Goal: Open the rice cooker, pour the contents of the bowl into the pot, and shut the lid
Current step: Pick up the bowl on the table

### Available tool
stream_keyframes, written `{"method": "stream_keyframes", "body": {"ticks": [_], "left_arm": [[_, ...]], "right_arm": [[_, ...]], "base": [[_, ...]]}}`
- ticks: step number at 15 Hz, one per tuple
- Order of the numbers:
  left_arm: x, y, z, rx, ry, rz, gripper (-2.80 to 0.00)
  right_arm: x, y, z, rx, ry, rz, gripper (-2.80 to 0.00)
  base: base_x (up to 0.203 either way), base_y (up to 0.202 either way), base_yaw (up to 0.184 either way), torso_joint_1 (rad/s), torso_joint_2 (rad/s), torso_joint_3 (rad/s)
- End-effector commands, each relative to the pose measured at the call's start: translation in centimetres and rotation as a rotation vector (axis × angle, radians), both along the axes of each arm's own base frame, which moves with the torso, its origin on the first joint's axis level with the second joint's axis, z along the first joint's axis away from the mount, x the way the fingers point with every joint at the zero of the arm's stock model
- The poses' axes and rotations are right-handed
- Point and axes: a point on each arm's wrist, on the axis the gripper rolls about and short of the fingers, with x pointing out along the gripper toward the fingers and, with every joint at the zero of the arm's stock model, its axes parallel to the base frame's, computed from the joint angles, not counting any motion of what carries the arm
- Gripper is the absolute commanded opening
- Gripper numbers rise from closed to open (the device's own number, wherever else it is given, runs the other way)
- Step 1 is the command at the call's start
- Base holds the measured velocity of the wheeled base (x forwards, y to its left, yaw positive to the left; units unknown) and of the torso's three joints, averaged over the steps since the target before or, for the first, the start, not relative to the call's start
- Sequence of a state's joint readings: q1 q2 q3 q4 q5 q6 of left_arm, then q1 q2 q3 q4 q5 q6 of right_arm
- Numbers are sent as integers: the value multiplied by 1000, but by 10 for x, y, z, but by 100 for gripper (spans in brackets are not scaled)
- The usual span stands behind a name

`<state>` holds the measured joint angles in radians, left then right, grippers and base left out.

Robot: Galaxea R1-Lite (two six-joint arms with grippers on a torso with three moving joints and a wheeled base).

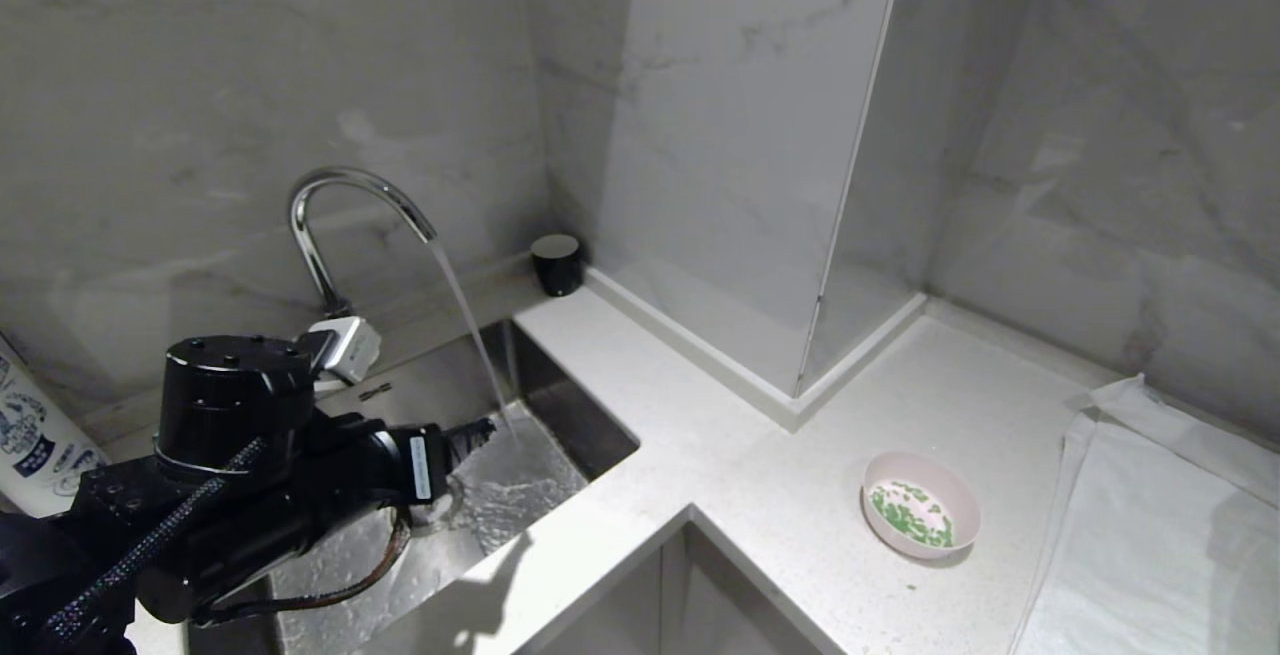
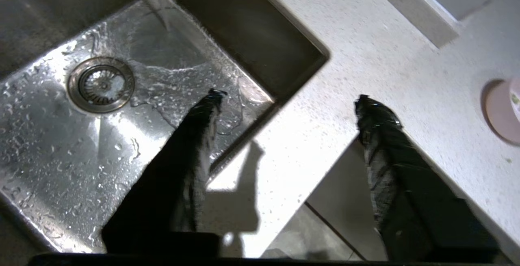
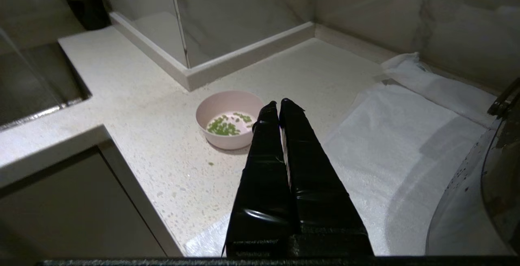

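With water running into the steel sink [image 1: 560,435], the left gripper [image 2: 284,99] hangs spread and empty over its corner; the small pale pink bowl of green bits [image 1: 920,505] lies at its three o'clock, nearer the pressed-together right gripper [image 3: 278,102].

The bowl [image 1: 920,504] is small, round and pale pink with a white inside, standing upright on the speckled white countertop [image 1: 760,455], at about four o'clock in the head view. Its contents [image 1: 912,514], loose bright green pieces mixed with white bits, lie scattered thinly over the bottom. A single green piece [image 3: 210,163] lies on the countertop just beside the bowl.
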<state>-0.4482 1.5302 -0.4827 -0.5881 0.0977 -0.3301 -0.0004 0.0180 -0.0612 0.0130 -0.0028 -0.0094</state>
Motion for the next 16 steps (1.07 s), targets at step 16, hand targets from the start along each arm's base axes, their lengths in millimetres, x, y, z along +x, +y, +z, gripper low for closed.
{"method": "stream_keyframes", "body": {"ticks": [16], "left_arm": [[-227, 105, 115, 191, -648, 200, -280]], "right_arm": [[233, 40, 94, 193, 1030, 269, -280]], "base": [[0, 0, 0, 0, 0, 0]]}}
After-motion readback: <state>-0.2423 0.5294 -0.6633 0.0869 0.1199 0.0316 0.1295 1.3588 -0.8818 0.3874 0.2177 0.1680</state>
